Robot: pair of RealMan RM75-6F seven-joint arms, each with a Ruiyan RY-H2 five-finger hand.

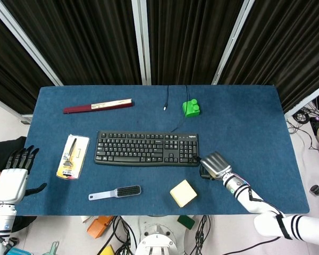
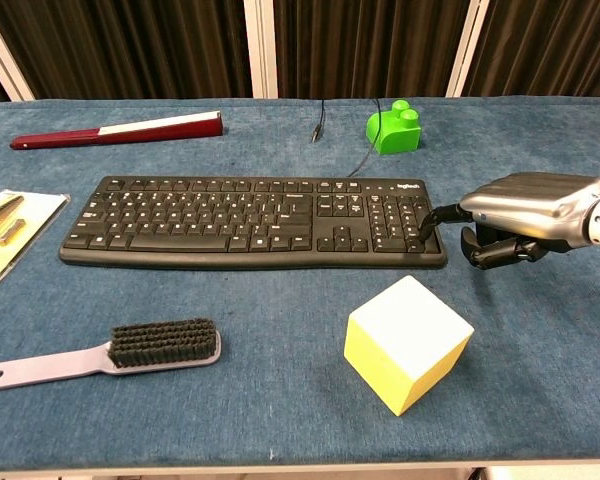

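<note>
A black keyboard (image 1: 147, 148) (image 2: 252, 219) lies across the middle of the blue table. My right hand (image 1: 215, 164) (image 2: 520, 214) sits at its right end, one finger stretched out and touching the keys at the keyboard's right edge, the other fingers curled under with nothing in them. A yellow and white cube (image 1: 183, 193) (image 2: 407, 341) stands just in front of that hand. My left hand (image 1: 14, 178) hangs off the table's left edge, fingers spread and empty; the chest view does not show it.
A grey brush (image 1: 115, 192) (image 2: 105, 354) lies near the front edge. A yellow packet with a tool (image 1: 73, 155) (image 2: 5, 235) sits at the left. A dark red flat bar (image 1: 98, 105) (image 2: 118, 129) and a green block (image 1: 191, 108) (image 2: 394, 127) lie at the back.
</note>
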